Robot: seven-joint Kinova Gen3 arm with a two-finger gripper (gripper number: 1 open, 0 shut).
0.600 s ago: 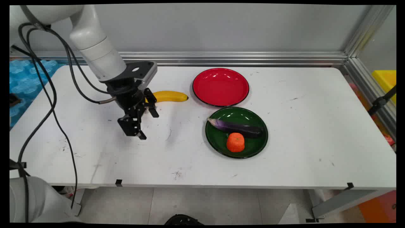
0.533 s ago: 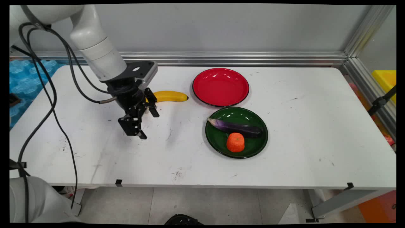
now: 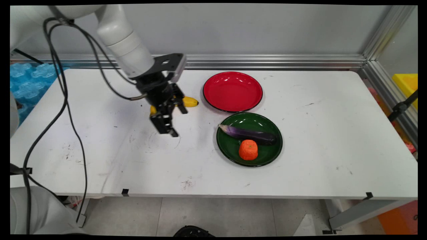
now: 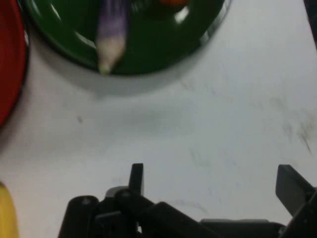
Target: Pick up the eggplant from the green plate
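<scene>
The gripper point(image 3: 172, 122) hangs with fingers spread wide and empty over bare table point(image 3: 317, 140), just in front of the banana point(image 3: 190, 101). To its right, an eggplant point(image 3: 248, 133) and an orange piece point(image 3: 248, 150) lie on the green plate point(image 3: 227, 150), near the red plate point(image 3: 232, 91).

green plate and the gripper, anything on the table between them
Nothing: between the gripper and the green plate lies bare white table, as the hand view shows plainly.

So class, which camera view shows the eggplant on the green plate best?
The main view: the whole eggplant shows, lying across the green plate behind the orange piece. The hand view catches only the eggplant's pale tip end, cut off by the top edge, beyond the open gripper.
</scene>
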